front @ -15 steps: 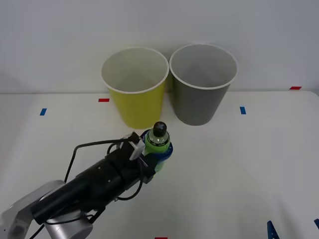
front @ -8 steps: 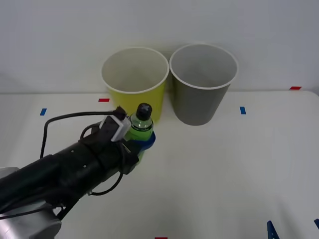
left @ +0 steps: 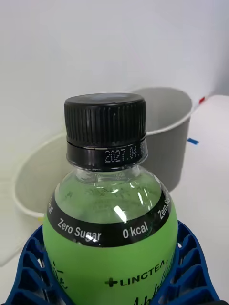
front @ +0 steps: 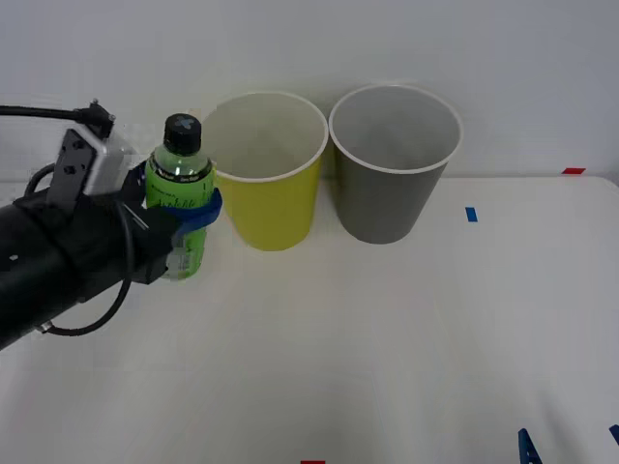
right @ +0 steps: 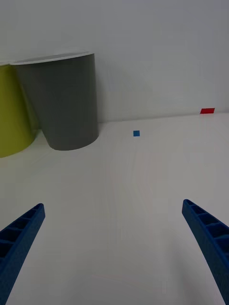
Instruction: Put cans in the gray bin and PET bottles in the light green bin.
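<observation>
Item: 1 PET bottle, upright, clamped in left gripper, held beside light green bin, cap well above rim height, not yet over the mouth. Gray bin adjacent. Right gripper spread, idle, low. Risk: bottle base clipping the near rim, tipping the bin; release short of the mouth.

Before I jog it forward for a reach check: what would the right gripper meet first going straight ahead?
The way looks free: the right gripper points across bare table, passing beside the gray bin; depth is unclear.
</observation>
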